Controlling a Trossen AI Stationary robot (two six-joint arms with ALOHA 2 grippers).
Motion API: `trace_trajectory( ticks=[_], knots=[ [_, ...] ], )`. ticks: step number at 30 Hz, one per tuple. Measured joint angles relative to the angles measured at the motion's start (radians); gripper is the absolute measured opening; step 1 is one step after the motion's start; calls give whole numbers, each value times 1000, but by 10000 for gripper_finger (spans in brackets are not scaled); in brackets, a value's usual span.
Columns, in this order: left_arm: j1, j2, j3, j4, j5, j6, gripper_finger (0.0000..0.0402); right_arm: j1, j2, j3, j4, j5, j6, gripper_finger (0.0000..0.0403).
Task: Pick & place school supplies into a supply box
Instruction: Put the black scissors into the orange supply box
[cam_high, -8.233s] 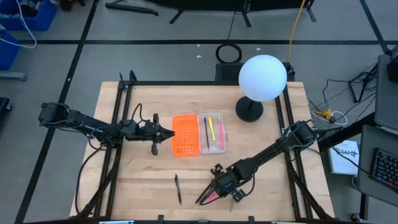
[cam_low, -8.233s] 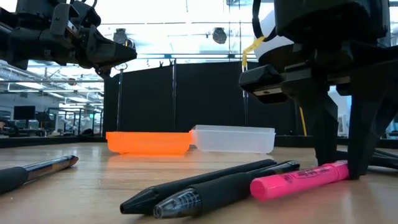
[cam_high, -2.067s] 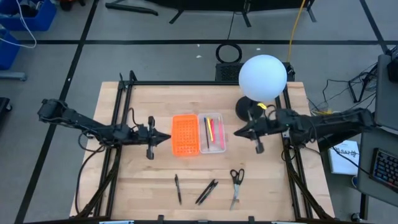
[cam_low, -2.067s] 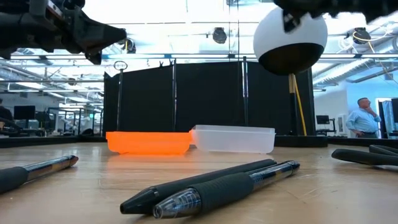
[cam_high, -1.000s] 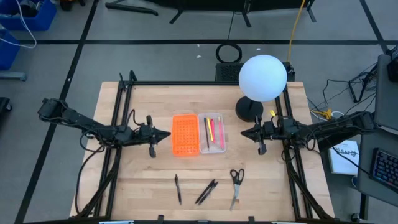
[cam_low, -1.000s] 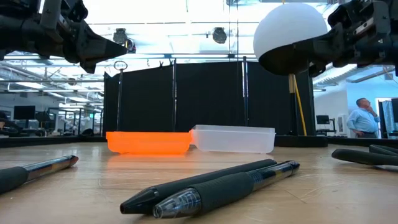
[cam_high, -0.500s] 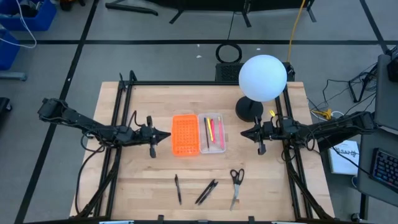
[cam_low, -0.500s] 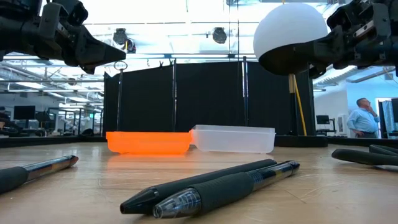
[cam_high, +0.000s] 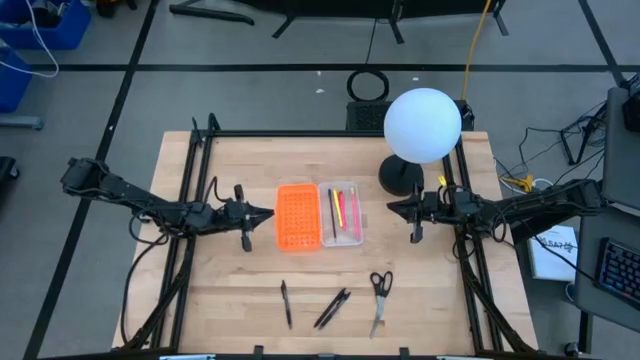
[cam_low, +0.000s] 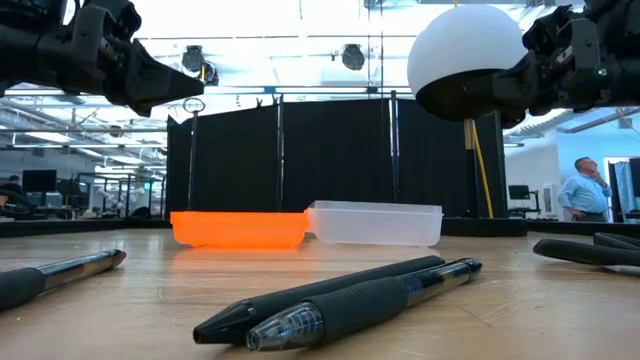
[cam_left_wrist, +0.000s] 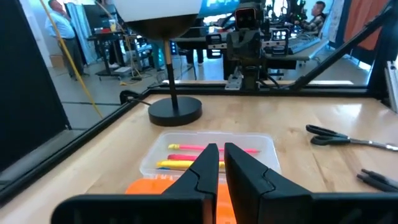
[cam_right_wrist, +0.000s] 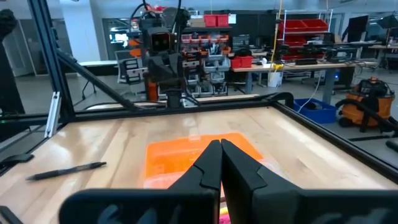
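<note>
The supply box lies open mid-table, orange half (cam_high: 298, 216) beside clear half (cam_high: 342, 212); a black, a yellow and two pink pens lie in the clear half. On the near part of the table lie a single black pen (cam_high: 286, 303), two black pens side by side (cam_high: 332, 308) and the black-handled scissors (cam_high: 379, 290). My left gripper (cam_high: 268, 214) hovers shut just left of the orange half, pointing at it. My right gripper (cam_high: 392, 208) hovers shut to the right of the clear half. Each wrist view shows the box beyond shut fingers (cam_left_wrist: 217, 155) (cam_right_wrist: 219, 155).
A white globe lamp (cam_high: 422, 125) stands on a black base (cam_high: 400, 176) at the far right of the table, close to my right arm. Black frame rails run along the left and right table edges. A person stands far off in the room (cam_low: 585, 190).
</note>
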Motion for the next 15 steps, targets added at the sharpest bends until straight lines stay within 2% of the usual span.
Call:
trace_trajectory(
  ticks=[4, 10, 15],
  knots=[
    [0, 0, 0, 3, 6, -52, 37, 0, 0, 0, 5, 1, 0, 0],
    [0, 0, 0, 65, 123, -33, 37, 0, 0, 0, 5, 2, 24, 0],
    [0, 0, 0, 78, 159, -136, 37, 0, 0, 0, 10, 2, 26, 0]
  ],
)
